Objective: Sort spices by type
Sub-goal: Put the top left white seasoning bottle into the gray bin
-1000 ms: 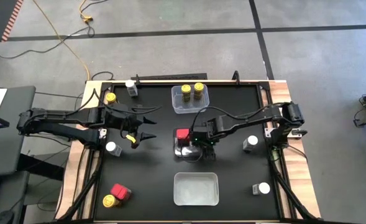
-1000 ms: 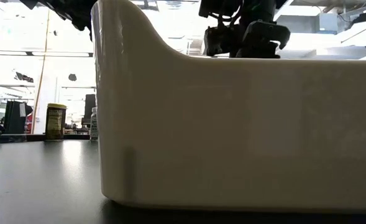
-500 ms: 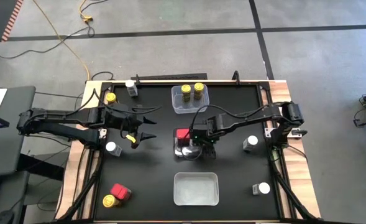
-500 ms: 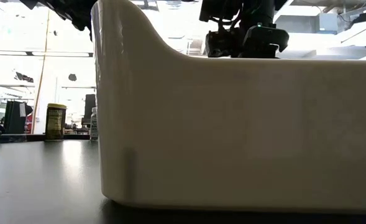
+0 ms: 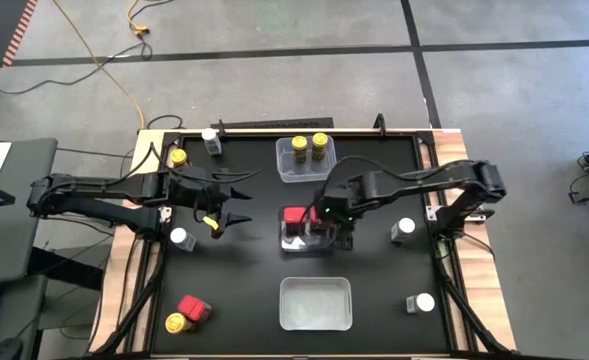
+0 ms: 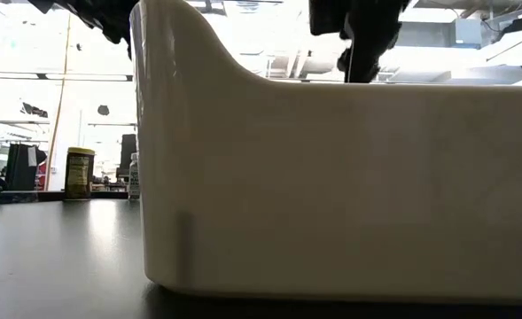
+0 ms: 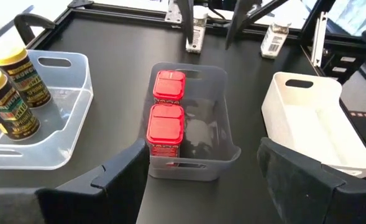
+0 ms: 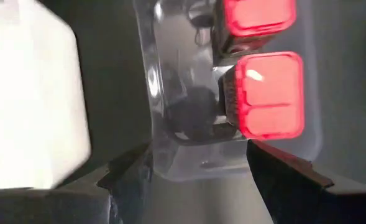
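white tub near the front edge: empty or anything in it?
Empty. The white tub shows only bare floor in the high view and the left wrist view.

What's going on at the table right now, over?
Right gripper open, empty, above clear middle tub holding two red boxy tins. Left gripper open, waiting at the left. Nothing in the way.

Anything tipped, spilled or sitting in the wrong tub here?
Nothing stands out. Two red tins sit upright in the middle clear tub, two yellow-capped jars upright in the far tub, and the white tub holds nothing.
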{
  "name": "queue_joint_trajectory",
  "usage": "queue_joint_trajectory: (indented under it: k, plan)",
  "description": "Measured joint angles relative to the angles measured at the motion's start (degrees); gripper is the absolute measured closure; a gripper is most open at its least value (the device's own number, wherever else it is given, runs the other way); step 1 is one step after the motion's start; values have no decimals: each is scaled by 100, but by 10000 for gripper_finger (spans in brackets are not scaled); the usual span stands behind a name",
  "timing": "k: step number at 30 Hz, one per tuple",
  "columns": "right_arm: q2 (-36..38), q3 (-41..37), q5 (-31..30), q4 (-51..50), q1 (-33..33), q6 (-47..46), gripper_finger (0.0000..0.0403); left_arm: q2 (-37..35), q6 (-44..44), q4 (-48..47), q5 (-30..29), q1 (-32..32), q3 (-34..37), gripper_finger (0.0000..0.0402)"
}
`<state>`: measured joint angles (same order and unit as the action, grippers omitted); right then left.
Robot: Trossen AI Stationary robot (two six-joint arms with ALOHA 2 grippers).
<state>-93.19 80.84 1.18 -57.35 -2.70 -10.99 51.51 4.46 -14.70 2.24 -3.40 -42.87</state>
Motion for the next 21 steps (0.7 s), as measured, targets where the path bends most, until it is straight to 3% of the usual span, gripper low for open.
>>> queue_joint_trajectory:
  k: [5,8,11,16,21]
  plan:
    - [515,-257,-74,178,-9,-655,104,0,80,0,0,0,0,116]
    - [755,-645,-480,415,-161,-1078,104,0,4,23,-39,-1,0,116]
    - [971,-1076,-945,401,-359,-1490,104,0,72,26,-146,-2,0,116]
    - [1361,-1674,-1035,458,-772,-2415,104,0,136,22,-212,0,0,116]
    - [1871,-2186,-1328,738,-1242,-2727,107,0,328,39,-469,9,0,116]
